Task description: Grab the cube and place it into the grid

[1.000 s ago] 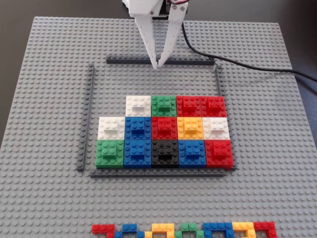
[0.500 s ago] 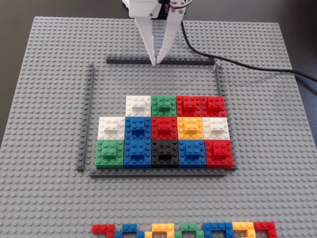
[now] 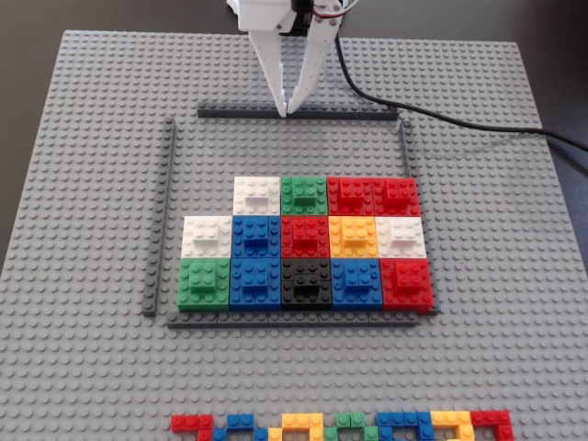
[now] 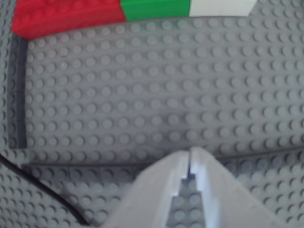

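Fixed view baseplate (image 3: 83, 138): grey, we see everything sitting on it.
Grid (image 3: 171, 220): dark outline, coloured blocks filling its lower rows.
Cube (image 3: 256, 195): white, top row's left end.
Gripper (image 3: 288, 112): empty, tips pinched together over the outline's far strip.

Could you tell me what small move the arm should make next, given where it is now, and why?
Probably lift and pull the end effector back from the grid. Its jaws are closed and empty over the grid's far strip, and the white cube already sits in the top row beside the green block, so nothing seems left to hold here.
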Tool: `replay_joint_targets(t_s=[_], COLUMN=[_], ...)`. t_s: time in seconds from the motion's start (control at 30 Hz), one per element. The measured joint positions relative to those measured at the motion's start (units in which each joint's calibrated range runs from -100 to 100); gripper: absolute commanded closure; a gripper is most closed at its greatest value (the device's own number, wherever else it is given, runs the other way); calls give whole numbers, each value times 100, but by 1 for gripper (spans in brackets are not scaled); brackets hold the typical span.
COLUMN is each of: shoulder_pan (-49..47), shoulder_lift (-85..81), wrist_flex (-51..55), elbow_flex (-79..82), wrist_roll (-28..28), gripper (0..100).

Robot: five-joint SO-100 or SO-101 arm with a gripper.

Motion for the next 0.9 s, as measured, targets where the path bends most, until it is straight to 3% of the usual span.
replay_joint_targets(t_s=[0.9], shoulder_pan=[-190], shoulder_lift=[0], wrist_flex=[-410], elbow_flex=[0], wrist_roll=[-181], gripper=[100])
